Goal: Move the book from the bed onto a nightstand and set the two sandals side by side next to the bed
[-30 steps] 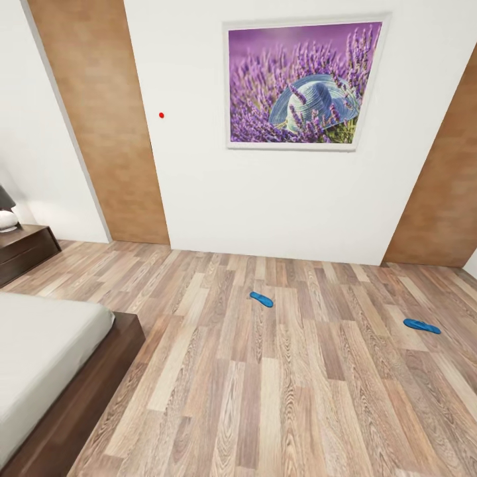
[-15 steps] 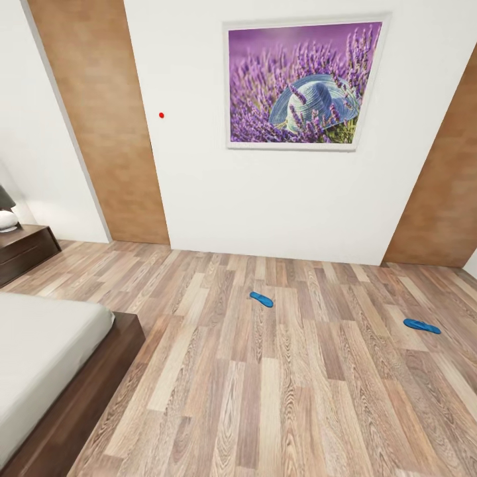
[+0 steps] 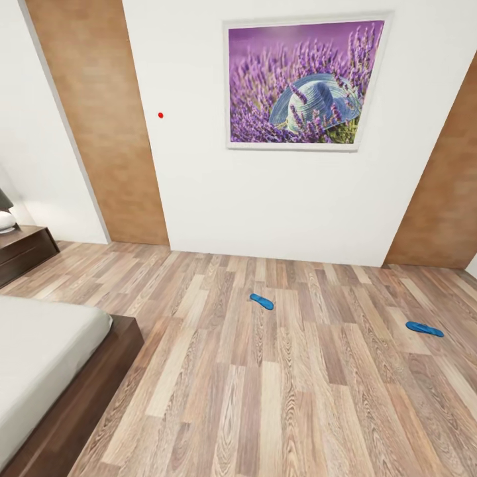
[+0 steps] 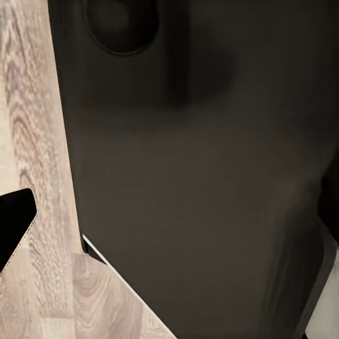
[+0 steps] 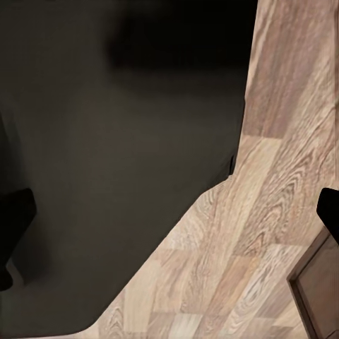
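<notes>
In the bedroom, one bed (image 3: 46,351) fills the near left corner, one dark drawer cabinet (image 3: 23,250) stands far left beyond it, and two blue sandals lie well apart on the plank floor (image 3: 265,397): one sandal (image 3: 262,301) mid-floor, the other sandal (image 3: 424,328) far to the right. My judgement is that the sandal step is in hand, at the approach stage, and the next move calls for rolling nearer and lowering an arm to the nearer one. Both pincers are apart.
</notes>
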Controlling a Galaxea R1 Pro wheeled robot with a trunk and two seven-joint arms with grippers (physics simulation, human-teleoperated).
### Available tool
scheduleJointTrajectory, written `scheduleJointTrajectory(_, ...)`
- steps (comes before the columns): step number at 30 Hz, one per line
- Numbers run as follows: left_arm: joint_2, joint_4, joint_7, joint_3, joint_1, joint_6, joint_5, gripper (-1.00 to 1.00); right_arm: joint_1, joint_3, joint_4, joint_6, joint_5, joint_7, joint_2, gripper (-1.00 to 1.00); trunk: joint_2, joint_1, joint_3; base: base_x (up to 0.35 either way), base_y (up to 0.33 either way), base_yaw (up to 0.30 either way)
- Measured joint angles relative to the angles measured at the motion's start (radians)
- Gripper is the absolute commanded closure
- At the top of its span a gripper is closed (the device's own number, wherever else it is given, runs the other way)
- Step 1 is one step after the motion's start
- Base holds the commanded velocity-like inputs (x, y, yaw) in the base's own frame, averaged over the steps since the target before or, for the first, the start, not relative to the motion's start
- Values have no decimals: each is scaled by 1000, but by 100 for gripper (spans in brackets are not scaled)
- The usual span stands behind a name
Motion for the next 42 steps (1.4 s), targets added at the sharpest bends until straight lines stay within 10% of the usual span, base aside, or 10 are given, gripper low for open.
scheduleJointTrajectory(18,0,-12,0,2,0,-37,-1,-100,0,-5,-3,0,3,0,2,-100,0,0,0,326,0,0)
scheduleJointTrajectory(42,8,-405,5,2,-1,-68,-11,-100,-4,-10,-374,-83,1,-4,-31,-100,0,0,0,285,0,0)
